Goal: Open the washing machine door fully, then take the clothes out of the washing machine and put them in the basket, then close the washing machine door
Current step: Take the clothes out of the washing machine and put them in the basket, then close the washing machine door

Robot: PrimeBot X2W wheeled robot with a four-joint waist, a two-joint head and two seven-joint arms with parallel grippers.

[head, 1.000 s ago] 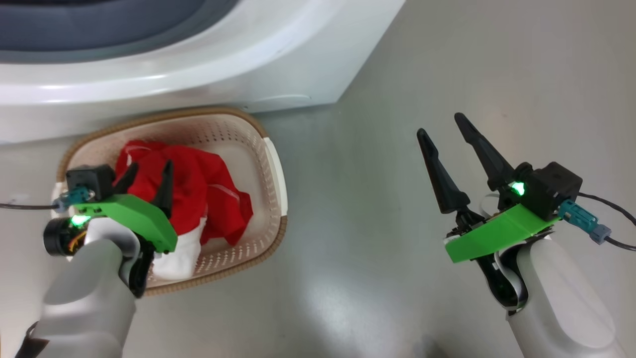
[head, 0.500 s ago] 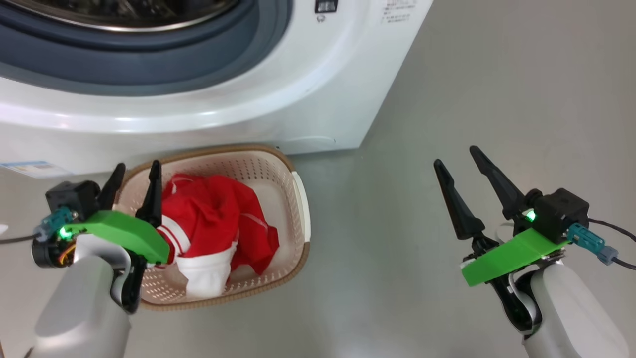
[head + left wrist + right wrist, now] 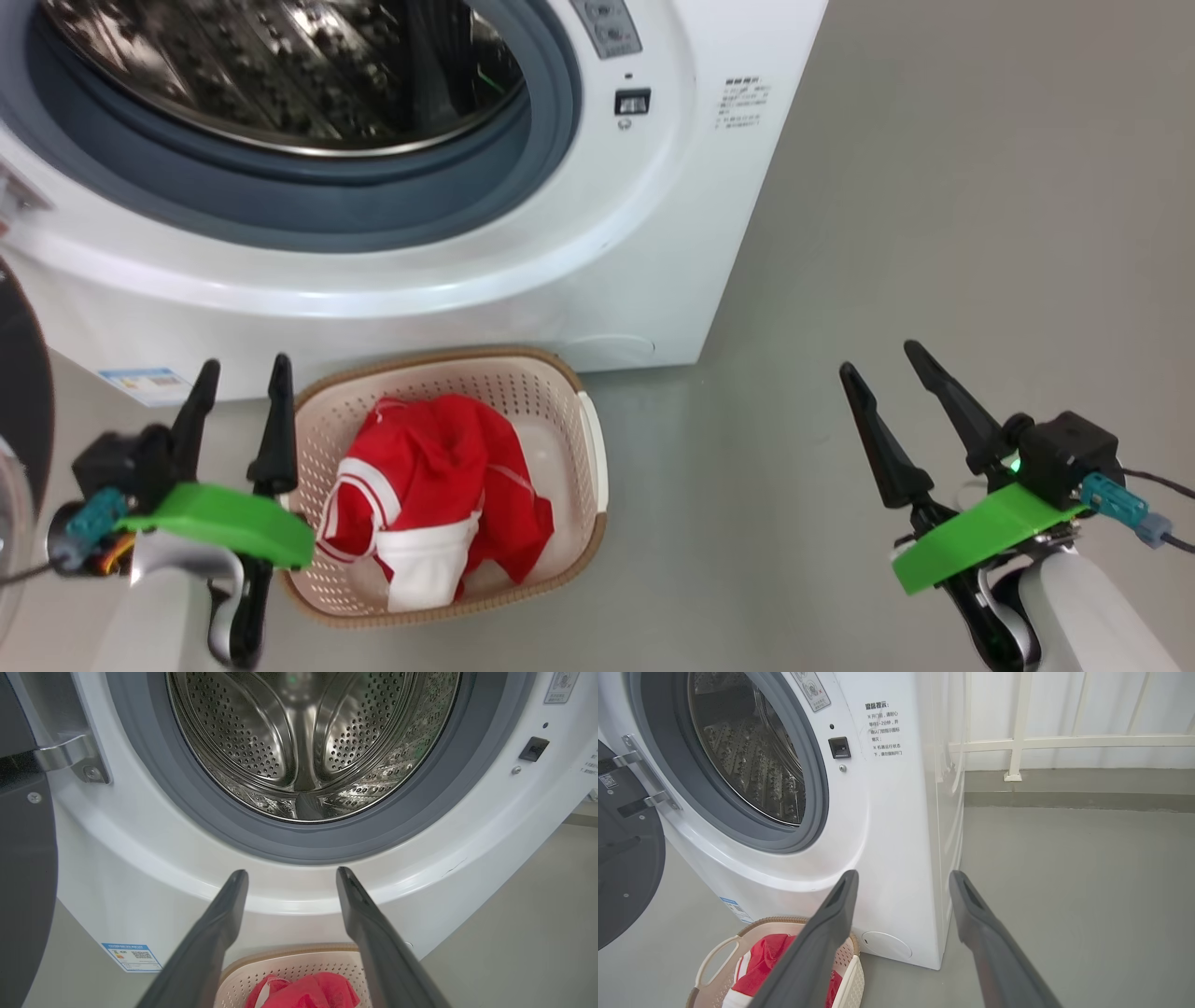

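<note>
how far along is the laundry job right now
Done: the washing machine door is swung open, the drum looks empty, and the clothes lie in the basket. In hand: nothing; the left gripper and right gripper are open and empty. Left: closing the door.

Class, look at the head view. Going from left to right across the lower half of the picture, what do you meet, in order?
washing machine door → left gripper → basket holding the clothes → grey floor → right gripper
</note>
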